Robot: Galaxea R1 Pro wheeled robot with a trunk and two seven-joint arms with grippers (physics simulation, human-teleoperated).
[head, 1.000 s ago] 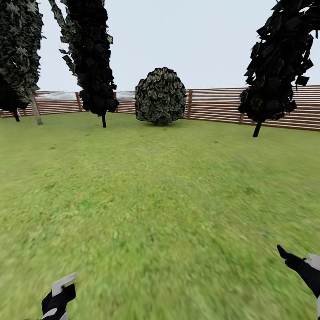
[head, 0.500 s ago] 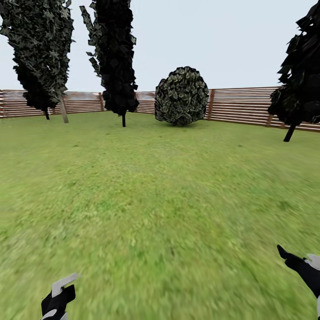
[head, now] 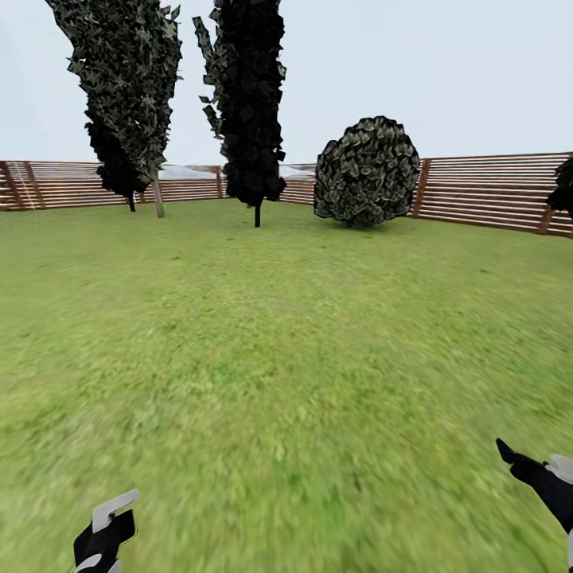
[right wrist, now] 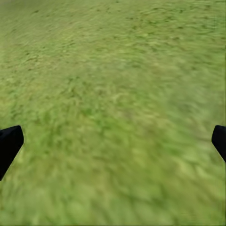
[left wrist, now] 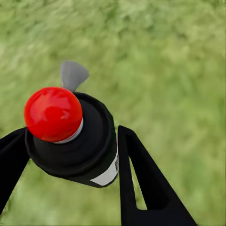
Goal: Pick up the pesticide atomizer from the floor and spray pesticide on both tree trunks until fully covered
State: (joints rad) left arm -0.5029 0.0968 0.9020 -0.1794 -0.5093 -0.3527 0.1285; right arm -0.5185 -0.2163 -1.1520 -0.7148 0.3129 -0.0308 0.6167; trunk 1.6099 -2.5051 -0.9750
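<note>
Turning left across the lawn [head: 286, 382], bush [head: 367, 171] sliding right, left end effector [left wrist: 70, 155] is pinching the atomizer [left wrist: 70, 134], right end effector [right wrist: 113, 141] spread, searching for trunks.

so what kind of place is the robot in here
Most likely a fenced garden or backyard: a wide green grass lawn, a brown horizontal-slat wooden fence along its far edge, and tall dark narrow conifer-like trees beside a round clipped shrub.

Two black fingertips [right wrist: 9, 143] of the right gripper [right wrist: 113, 146], spread wide apart, hang over blurred green lawn [right wrist: 117, 84], seemingly with nothing between them.
</note>
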